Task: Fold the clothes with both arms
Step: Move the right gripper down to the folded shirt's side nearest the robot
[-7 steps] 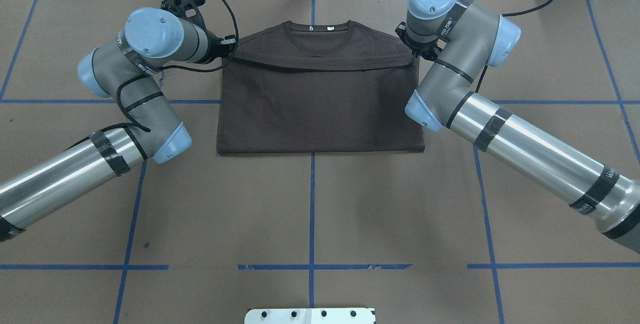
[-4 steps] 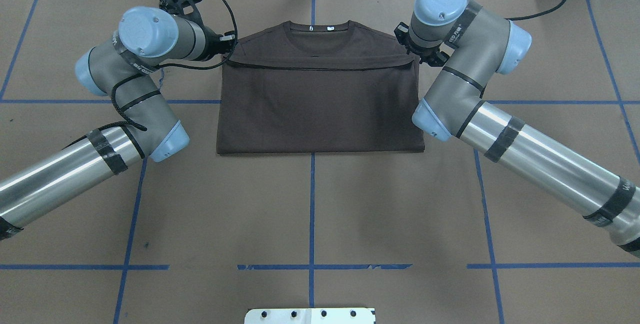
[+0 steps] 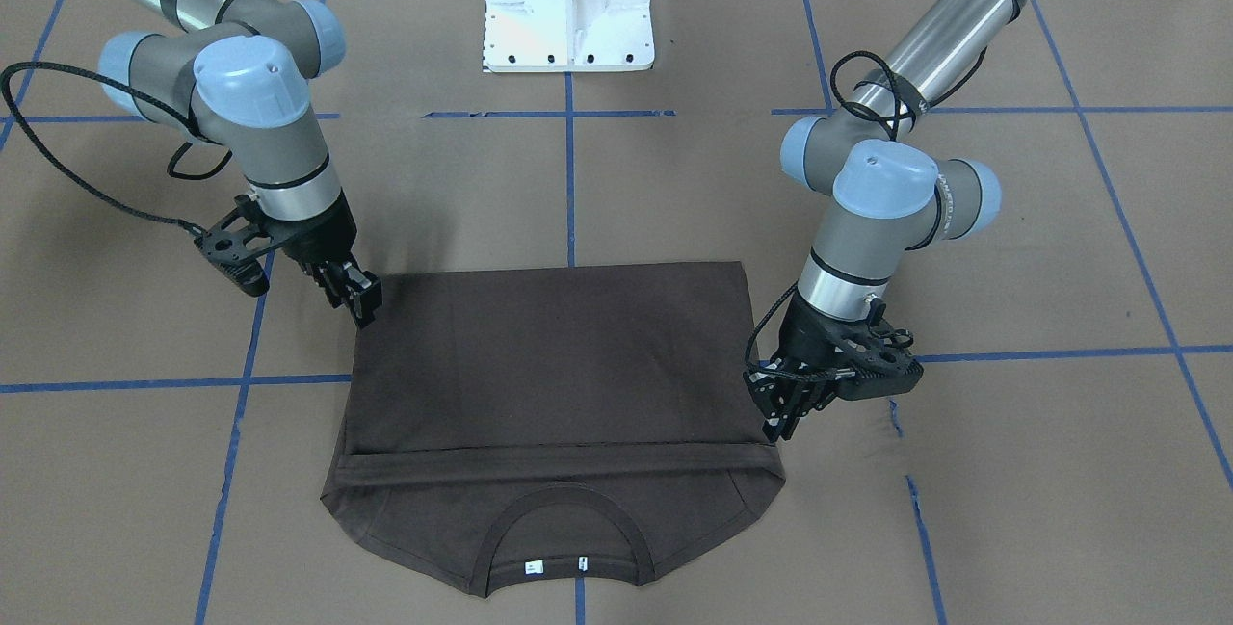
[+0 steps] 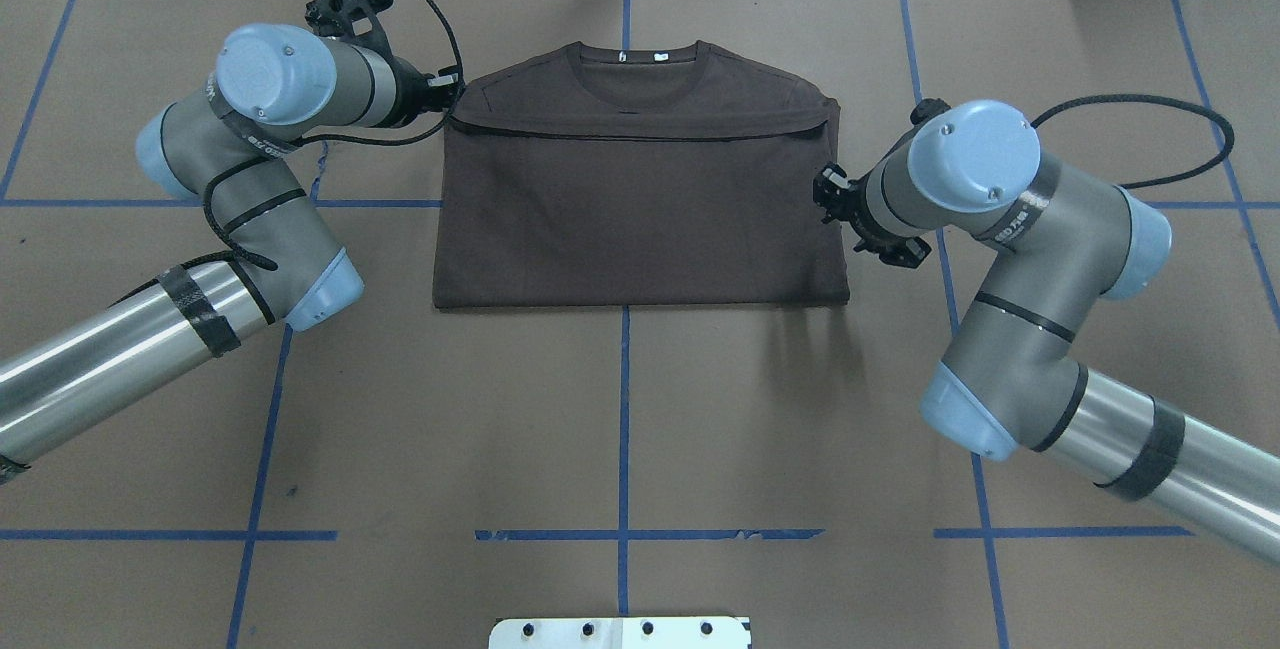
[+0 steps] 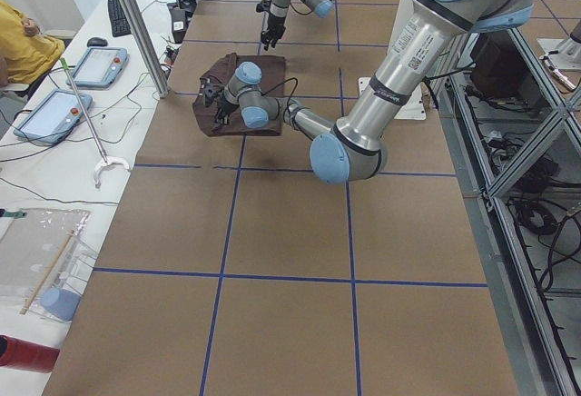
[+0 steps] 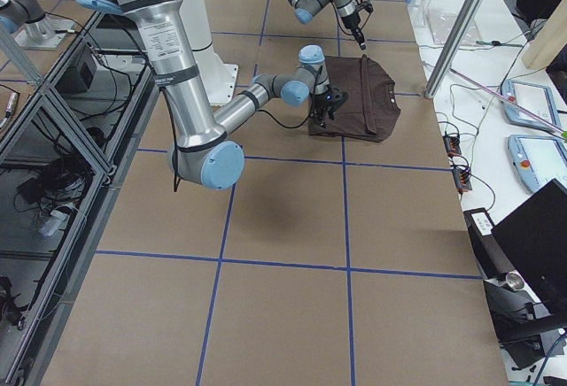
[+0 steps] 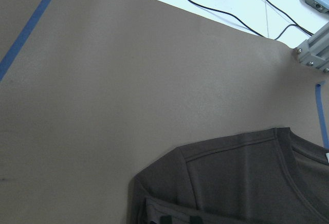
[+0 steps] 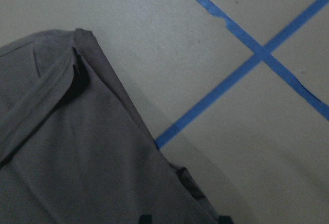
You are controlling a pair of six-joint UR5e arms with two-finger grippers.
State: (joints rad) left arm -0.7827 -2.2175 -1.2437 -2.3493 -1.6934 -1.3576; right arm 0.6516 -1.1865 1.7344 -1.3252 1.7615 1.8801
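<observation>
Brown T-shirt point(image 4: 640, 219) lies folded on the counter point(image 4: 620, 409), collar far. Left hand point(image 3: 775, 427), nearly closed, hovers above the folded hem's left corner; right hand point(image 3: 364, 305) hangs spread open over the right edge.

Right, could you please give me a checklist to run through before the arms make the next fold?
1. The T-shirt lies flat on the table, folded once: ok.
2. The folded-up hem runs straight below the collar: ok.
3. The right end effector is open at the shirt's side edge: ok.
4. The left end effector is free of the hem corner: ok.
5. Both end effectors are level for a matched grasp: not ok; the left is at the far hem corner, the right partway along the side edge.
</observation>
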